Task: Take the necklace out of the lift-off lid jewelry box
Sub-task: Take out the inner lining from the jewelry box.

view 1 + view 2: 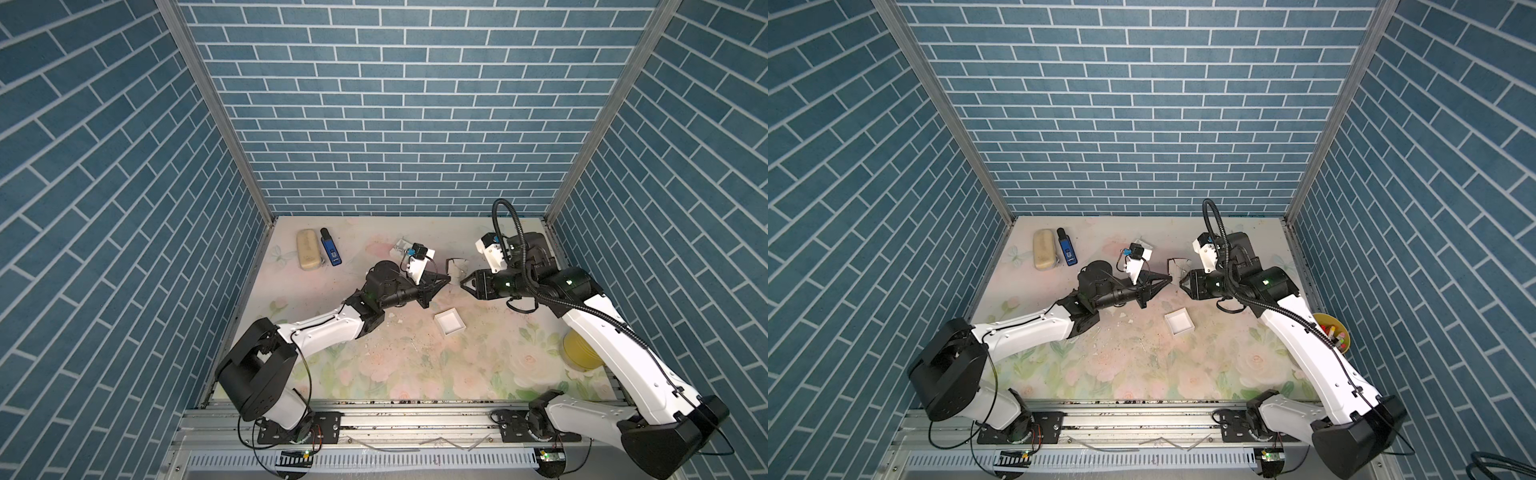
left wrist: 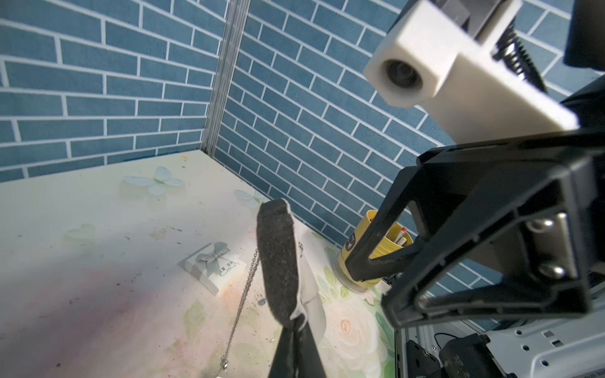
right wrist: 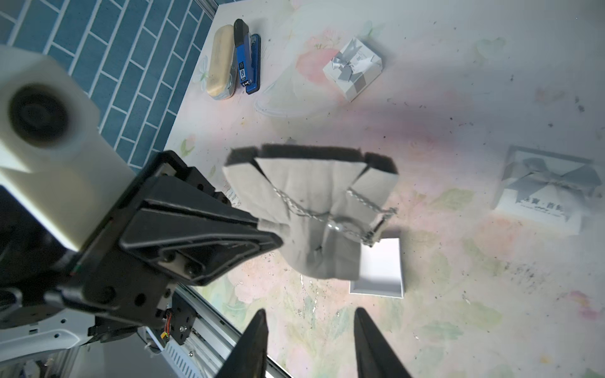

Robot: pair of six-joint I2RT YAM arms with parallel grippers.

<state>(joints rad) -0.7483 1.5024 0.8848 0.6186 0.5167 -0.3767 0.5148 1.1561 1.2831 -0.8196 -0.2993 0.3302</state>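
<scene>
Over the pad point(image 3: 311, 183) clamped by left claw point(image 3: 272, 237) drapes the necklace point(image 3: 334, 225), facing parted right claw point(image 3: 309, 315).

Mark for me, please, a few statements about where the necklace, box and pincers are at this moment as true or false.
1. The left pincer is shut on the necklace pad. True.
2. The white box base lies open on the table. True.
3. The necklace lies loose on the table. False: it is draped on the held pad.
4. The right pincer grips the chain. False: its jaws stand apart, holding nothing.
5. The blue stapler stands next to the yellow cup. False: it lies beside the beige case, near the far wall.
</scene>
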